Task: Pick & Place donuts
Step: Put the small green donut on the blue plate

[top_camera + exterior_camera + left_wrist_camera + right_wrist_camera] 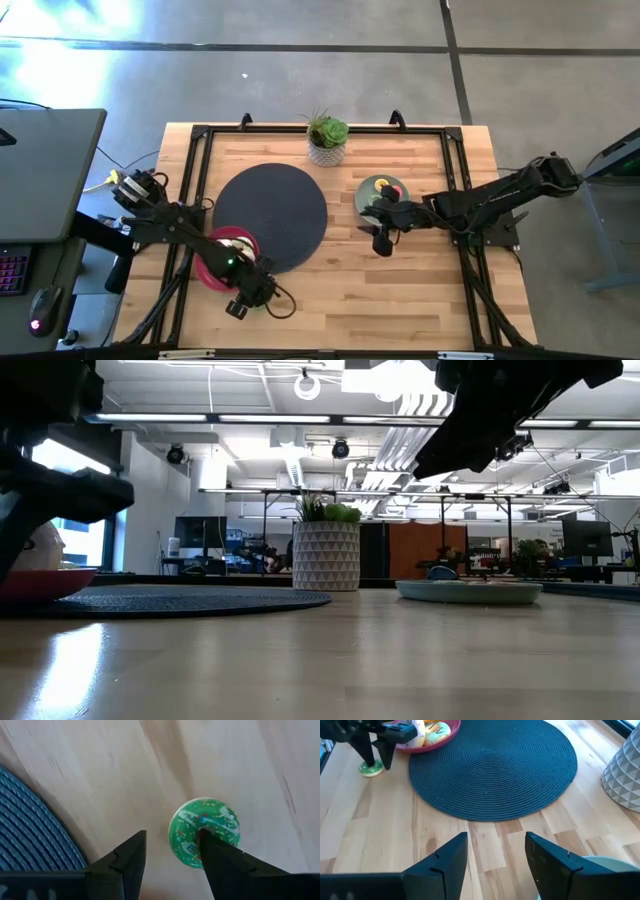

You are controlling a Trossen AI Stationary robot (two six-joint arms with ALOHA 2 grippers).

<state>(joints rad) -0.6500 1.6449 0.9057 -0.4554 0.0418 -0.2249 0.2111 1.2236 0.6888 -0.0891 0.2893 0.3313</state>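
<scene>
Hovering low over the wooden tabletop [400, 290], the left gripper [170, 852] straddles a small green-iced ring donut with sprinkles [204, 839] beside the pink round plate [212, 268]!

Its two dark fingers stand apart, one of them planted over the donut's hole and the other out on bare wood, so nothing is gripped; the donut lies flat on the table near the edge of the round dark blue woven mat [270, 215]. From the right wrist view the same green donut [371, 768] shows at the left fingers' tips, just beside the pink plate [427, 745], which carries more donuts [437, 730]. The right gripper [496, 852] hangs spread and empty between the mat and the grey-green plate [362, 196]. A potted succulent in a white patterned pot [327, 140] sits at the far edge.
</scene>
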